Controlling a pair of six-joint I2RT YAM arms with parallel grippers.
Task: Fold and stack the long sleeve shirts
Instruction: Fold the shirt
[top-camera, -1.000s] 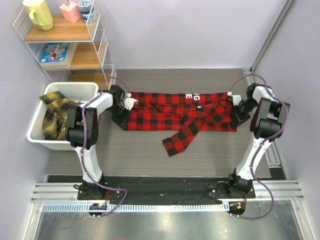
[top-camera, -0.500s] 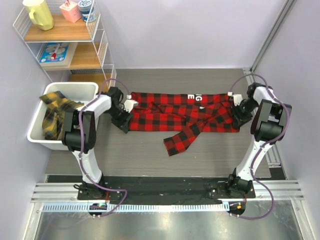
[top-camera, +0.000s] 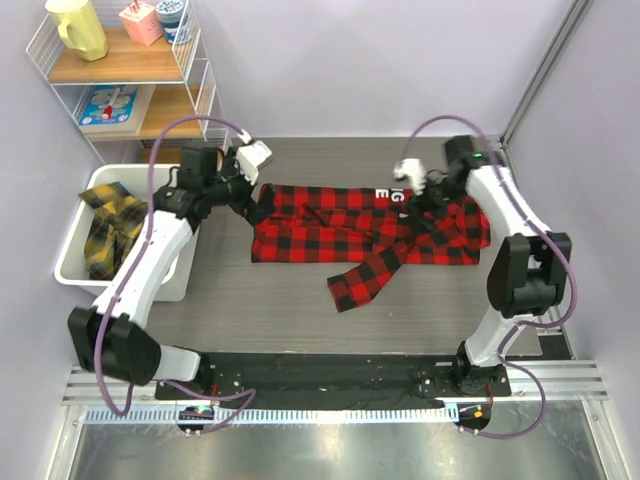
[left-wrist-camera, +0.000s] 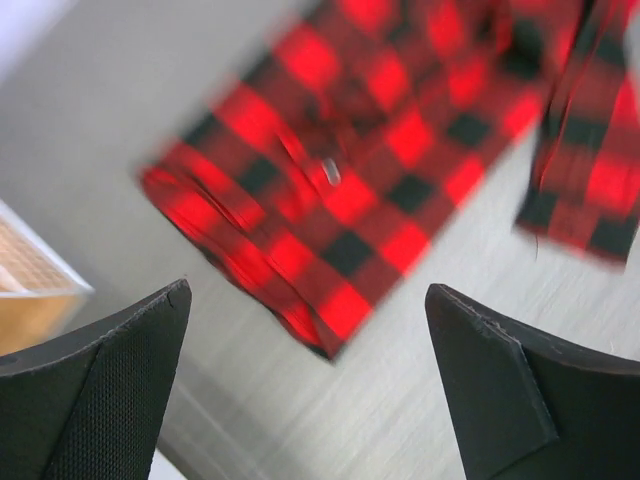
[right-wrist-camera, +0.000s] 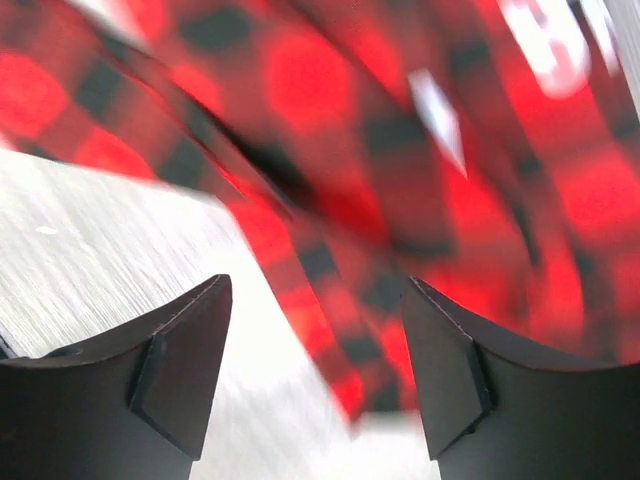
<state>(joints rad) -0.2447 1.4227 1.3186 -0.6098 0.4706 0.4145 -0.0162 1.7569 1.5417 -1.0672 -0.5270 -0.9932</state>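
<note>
Red-and-black shirt (top-camera: 340, 225) lies flattened across the desk (top-camera: 250, 305) for folding; left tool (left-wrist-camera: 308, 290) at ten o'clock, right tool (right-wrist-camera: 318, 282) at two, hover spread, seemingly empty.

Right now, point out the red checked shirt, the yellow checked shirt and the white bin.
red checked shirt (top-camera: 325, 225), top view, middle of its body
yellow checked shirt (top-camera: 105, 235), top view, bunched cloth
white bin (top-camera: 125, 174), top view, far rim

Red shirt (right-wrist-camera: 400, 200) blurred in right wrist view; white lettering (top-camera: 396, 198) partly covered, perhaps unreadable.
</note>
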